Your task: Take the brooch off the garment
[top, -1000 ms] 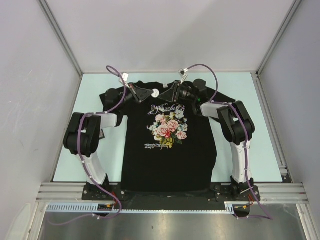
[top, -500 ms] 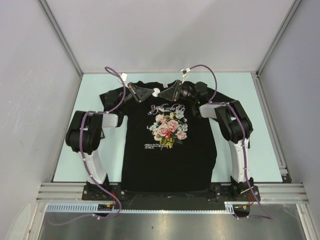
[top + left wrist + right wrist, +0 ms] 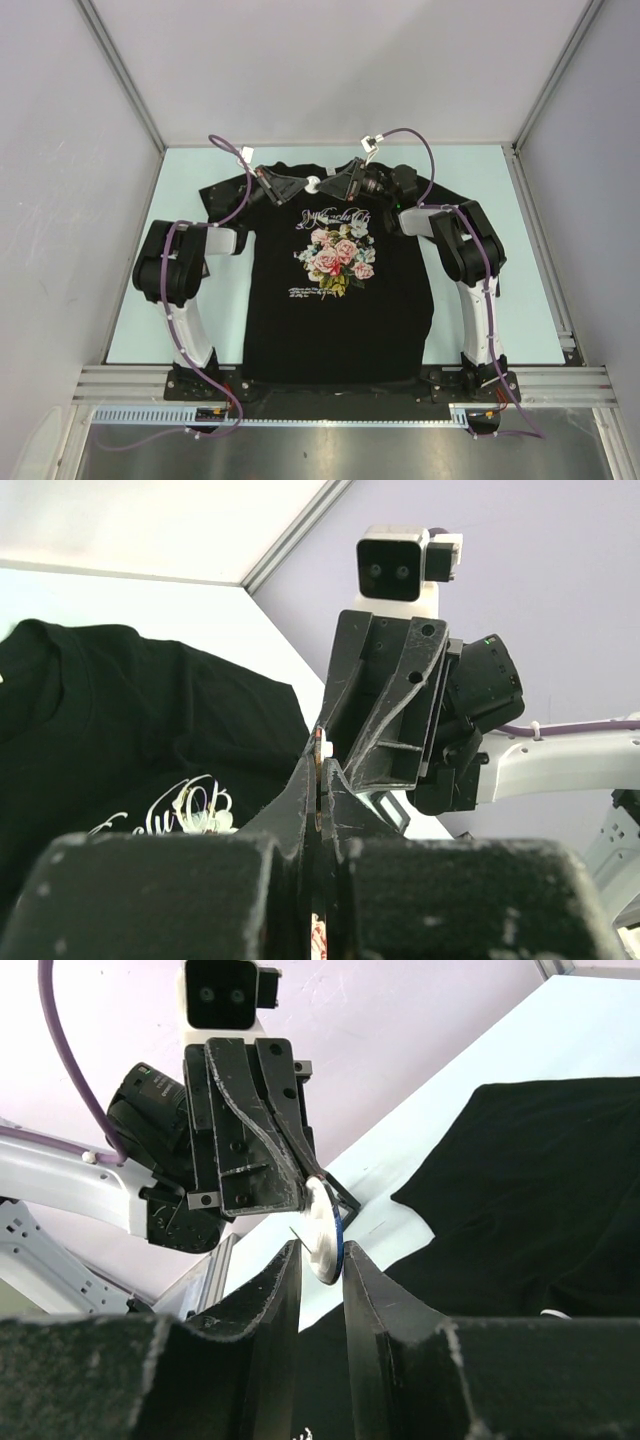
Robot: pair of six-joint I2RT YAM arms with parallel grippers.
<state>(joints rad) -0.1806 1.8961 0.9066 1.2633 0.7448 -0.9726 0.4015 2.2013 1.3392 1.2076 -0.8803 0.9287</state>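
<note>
Up close, both arms reach to the far middle of the table point(image 3: 500, 200) and meet nose to nose.

- Shirt point(image 3: 340, 330): black, laid flat, hem near the arm bases, collar at the far side. Rose print point(image 3: 335, 255) on the chest, white lettering point(image 3: 335, 214) just beyond it.
- Brooch point(image 3: 313, 183): a small white round disc at the collar, between the two claw tips. The right wrist view shows it edge-on point(image 3: 322, 1232), with a blue rim and a thin pin sticking out to the left. It stands upright, above the shirt's edge. Can't tell whether it is pinned to the cloth.
- Right claw point(image 3: 320, 1252): comes in from the right. Fingers stand one on each face of the disc, narrowly parted and not yet closed onto it. It does not grip the brooch yet.
- Left claw point(image 3: 320, 760): comes in from the left. Fingers are pressed fully together, no gap between them. Its tip touches the disc's upper edge. A speck of white shows at the tip, too small to say whether anything is pinched.
- Purple cables loop above both wrists.
</note>
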